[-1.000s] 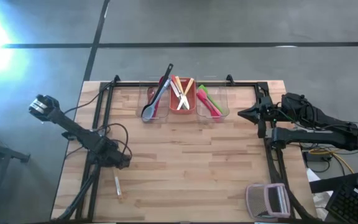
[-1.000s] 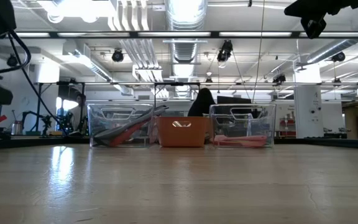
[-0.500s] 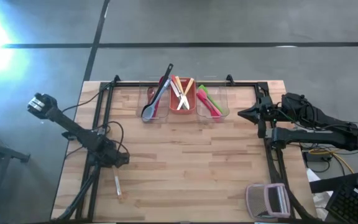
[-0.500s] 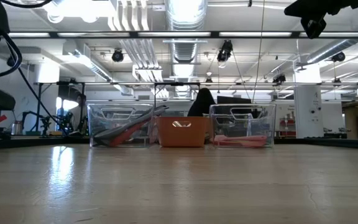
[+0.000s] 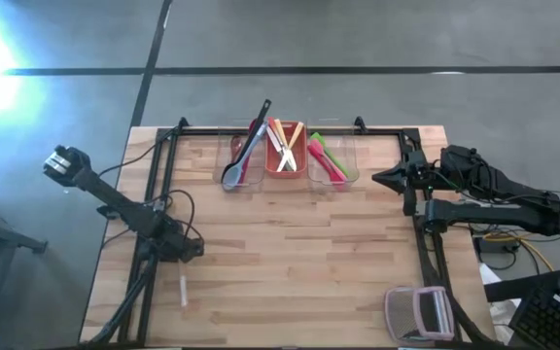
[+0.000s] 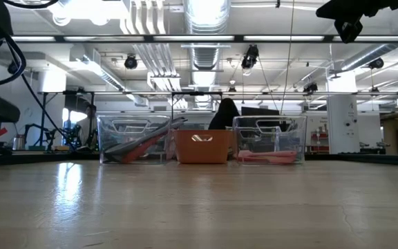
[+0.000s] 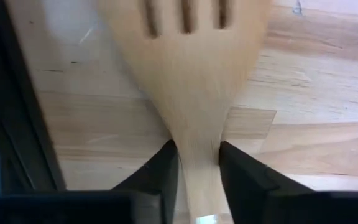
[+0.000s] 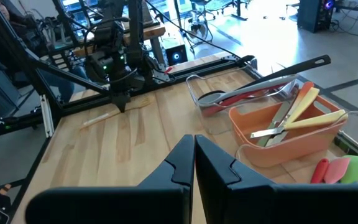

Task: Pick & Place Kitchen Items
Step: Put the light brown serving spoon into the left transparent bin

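Wooden and slotted, the spatula [image 7: 188,81] lies flat on the table [image 5: 299,253] with its narrow neck between the left gripper [image 7: 194,163] fingers; in the left wrist view both dark fingers [image 7: 163,168] sit against the handle's sides, so the gripper looks to be pinching the spatula, or just closing on it; the blade rests on the boards, not yet lifted. From above, that gripper is low at the table's left-front part, the pale handle [image 5: 183,290] running from it toward the front edge.

Close together, along the far edge, stand three bins in a row; the clear left bin [image 5: 233,156] holds a grey spoon and long black utensils propped over its rim; the red middle bin [image 5: 285,151] holds pale wooden sticks and what seems a metal piece; the clear right bin [image 5: 343,165] holds pink and green small utensils. The right gripper [image 8: 194,155] waits at the table's right edge, fingers pressed together, holding nothing; a grey-and-pink boxy gadget [image 5: 418,313] sits at the right-front corner.

Judging by this layout, sorting is nearly done: the spatula appears to be the only loose item; what remains is to lift it, carry it across and drop it into a bin.

No brand, label or legible writing shows anywhere.
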